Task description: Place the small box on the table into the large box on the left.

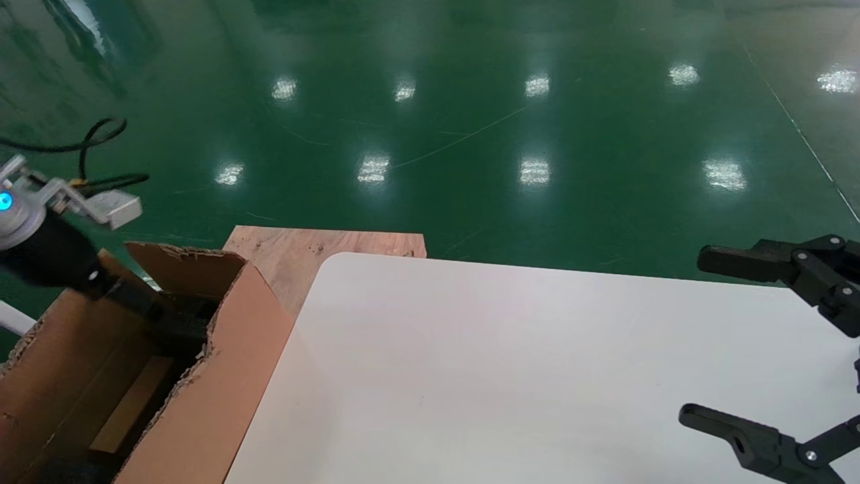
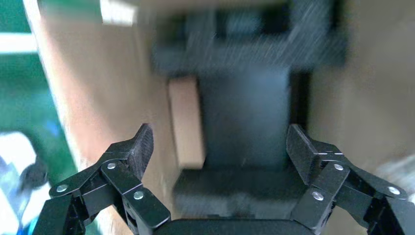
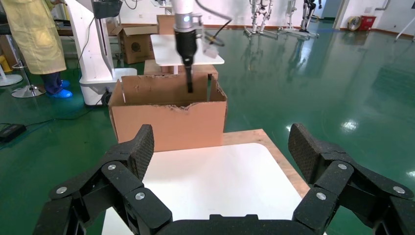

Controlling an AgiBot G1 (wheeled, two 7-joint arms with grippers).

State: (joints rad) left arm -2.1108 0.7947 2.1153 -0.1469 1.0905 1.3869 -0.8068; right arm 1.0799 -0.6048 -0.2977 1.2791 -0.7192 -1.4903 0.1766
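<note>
The left claw (image 2: 219, 149) is reaching down inside the large box (image 1: 222, 349), and its two fingers are spread wide apart with nothing between them. The small box (image 2: 186, 122) is lying down inside the large box, on the floor of it, just below the open fingers. In the head view a flat brown piece (image 1: 131, 410) is showing deep in the large box; it is probably that same small box. The table (image 1: 510, 363), which is standing right beside the large box, is showing no small box on it.

So the putting-in step is looking finished. The claw seems to be letting go, or is already done letting go.

The next move is probably lifting the left arm straight up out of the large box, going slowly so the fingers are not bumping the ragged cardboard walls.

The right claw (image 3: 220, 159) is waiting over the far side of the table from the large box, fingers open and empty.
</note>
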